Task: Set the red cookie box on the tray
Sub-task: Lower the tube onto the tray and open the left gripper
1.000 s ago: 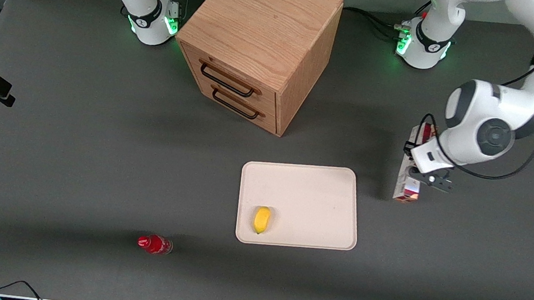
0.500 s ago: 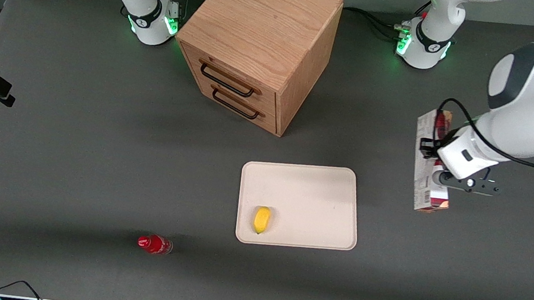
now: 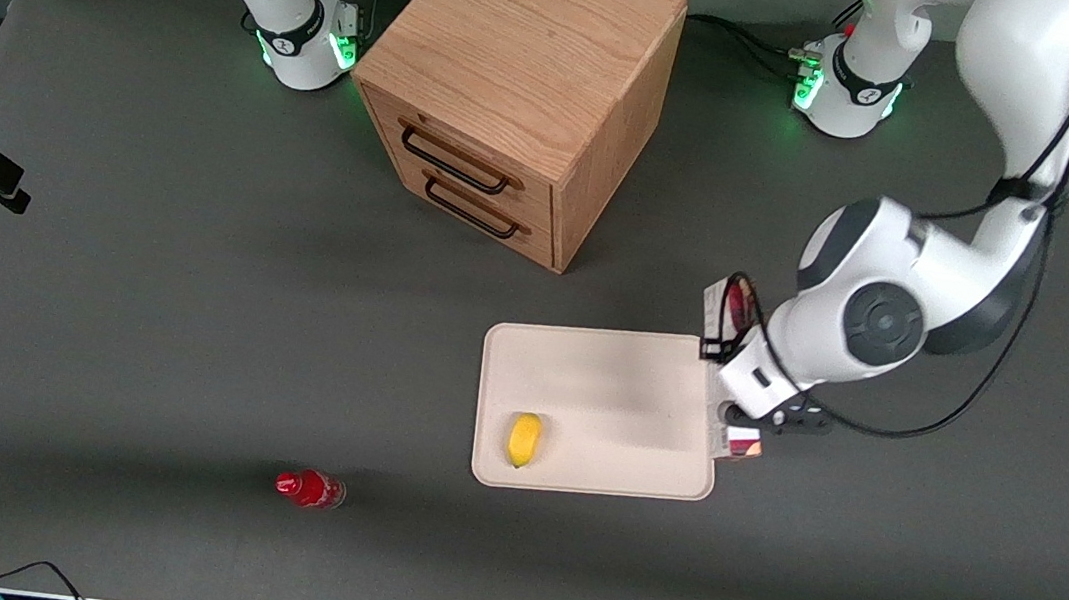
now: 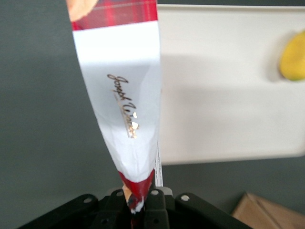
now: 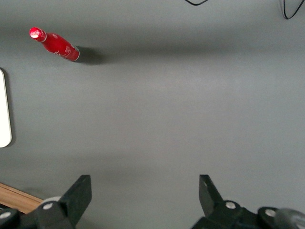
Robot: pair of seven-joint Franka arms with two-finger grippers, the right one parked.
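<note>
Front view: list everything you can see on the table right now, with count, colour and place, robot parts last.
cookie box: one, white with dark red patches, held above the tray's edge at the working arm's end.
tray: one, cream-white, on the table, nearer the front camera than the cabinet.
lemon: one, yellow, on the tray near the rim closest to the front camera.
cabinet: one, light wood, two drawers with dark handles, between the two arm bases.
bottle: one, small, red, lying on the table toward the parked arm's end, nearer the camera than the tray.
table: one, dark grey.
gripper: one, black fingers shut on the cookie box, over the tray's edge.
</note>
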